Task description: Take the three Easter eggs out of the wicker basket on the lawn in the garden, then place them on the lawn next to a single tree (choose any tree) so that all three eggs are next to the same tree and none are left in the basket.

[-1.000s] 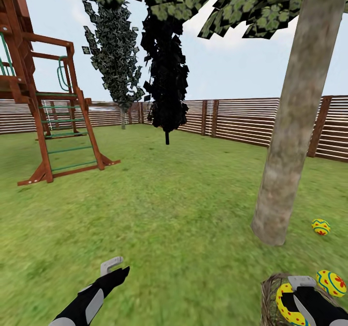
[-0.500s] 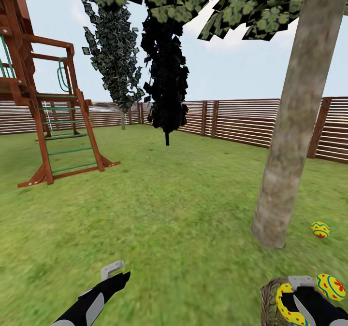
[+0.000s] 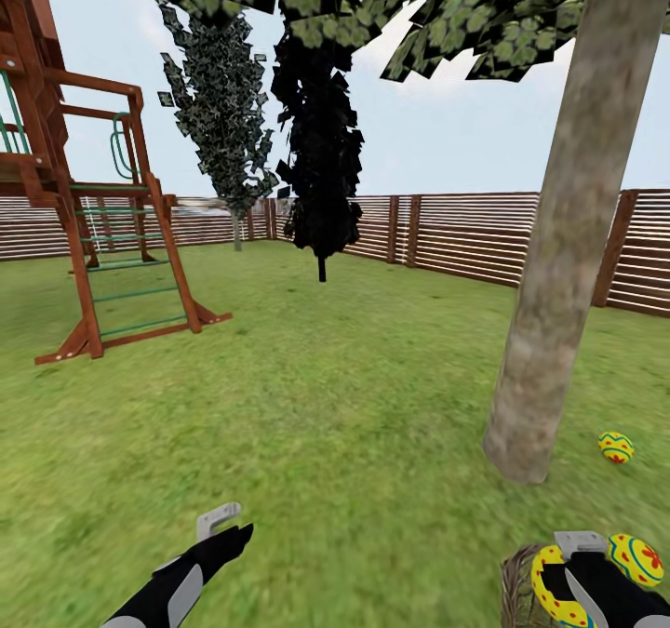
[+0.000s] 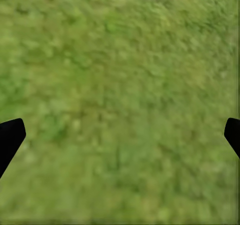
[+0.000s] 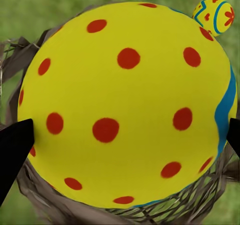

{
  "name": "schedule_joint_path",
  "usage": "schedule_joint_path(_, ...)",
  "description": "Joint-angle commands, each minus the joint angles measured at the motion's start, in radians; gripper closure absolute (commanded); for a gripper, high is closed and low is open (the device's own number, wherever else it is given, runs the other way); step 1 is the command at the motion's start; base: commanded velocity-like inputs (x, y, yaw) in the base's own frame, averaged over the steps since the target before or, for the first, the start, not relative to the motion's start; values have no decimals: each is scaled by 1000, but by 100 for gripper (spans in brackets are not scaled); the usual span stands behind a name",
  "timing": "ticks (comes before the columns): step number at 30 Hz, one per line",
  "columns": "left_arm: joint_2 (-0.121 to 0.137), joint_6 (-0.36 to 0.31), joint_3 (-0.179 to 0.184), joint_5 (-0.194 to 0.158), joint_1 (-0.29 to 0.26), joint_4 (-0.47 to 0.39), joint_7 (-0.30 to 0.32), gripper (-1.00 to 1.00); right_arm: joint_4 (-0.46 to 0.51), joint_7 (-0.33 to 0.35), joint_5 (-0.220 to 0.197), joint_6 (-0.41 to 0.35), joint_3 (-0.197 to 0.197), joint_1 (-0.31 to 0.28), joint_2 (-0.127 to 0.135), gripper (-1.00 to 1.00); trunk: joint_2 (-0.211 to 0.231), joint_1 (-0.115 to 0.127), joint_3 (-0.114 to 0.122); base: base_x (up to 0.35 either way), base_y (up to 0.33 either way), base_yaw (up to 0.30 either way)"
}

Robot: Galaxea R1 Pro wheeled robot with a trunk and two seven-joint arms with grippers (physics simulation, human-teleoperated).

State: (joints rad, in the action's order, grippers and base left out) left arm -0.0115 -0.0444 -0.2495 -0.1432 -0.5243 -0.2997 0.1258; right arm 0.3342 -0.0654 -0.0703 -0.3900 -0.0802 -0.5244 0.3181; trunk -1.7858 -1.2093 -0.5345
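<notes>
Above the wicker basket (image 3: 519, 583) our right tool (image 3: 569, 580) is clenching a yellow, red-dotted egg (image 5: 125, 105); left tool (image 3: 223, 527) is hanging released.

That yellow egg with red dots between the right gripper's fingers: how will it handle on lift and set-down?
The yellow egg with red dots looks smooth and rounded, so it may slip between the narrow black fingertips of the right gripper. It spans nearly their whole gap, leaving little margin. Set on the mottled green lawn, it would probably roll slightly before settling.

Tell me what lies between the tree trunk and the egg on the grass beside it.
Only bare lawn, seen in the head view: the trunk and the egg stand apart.
</notes>
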Motion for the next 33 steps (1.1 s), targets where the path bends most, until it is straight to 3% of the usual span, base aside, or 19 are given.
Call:
schedule_joint_path(1, -1, -5, -4, -10, 0, -1, 5, -100, 2, -5, -8, -6, -8, 0, 1, 100, 7, 4, 2, 0, 0, 0)
schedule_joint_path(6, 3, -5, -1, -10, 0, -10, 5, -100, 2, -5, -8, -6, -7, 0, 1, 100, 42, 23, 18, 0, 0, 0)
schedule_joint_path(9, 34, -10, -8, -12, 0, -60, 3, -100, 2, -5, -8, -6, -8, 0, 1, 100, 63, 35, 27, 0, 0, 0)
schedule_joint_path(12, 49, -15, -11, -12, 0, -93, 2, -100, 2, -5, -8, -6, -9, 0, 1, 100, 84, 46, 37, 0, 0, 0)
schedule_joint_path(33, 45, -15, -4, -12, 0, -87, 2, -100, 2, -5, -8, -6, -9, 0, -1, 100, 231, 127, 102, 0, 0, 0)
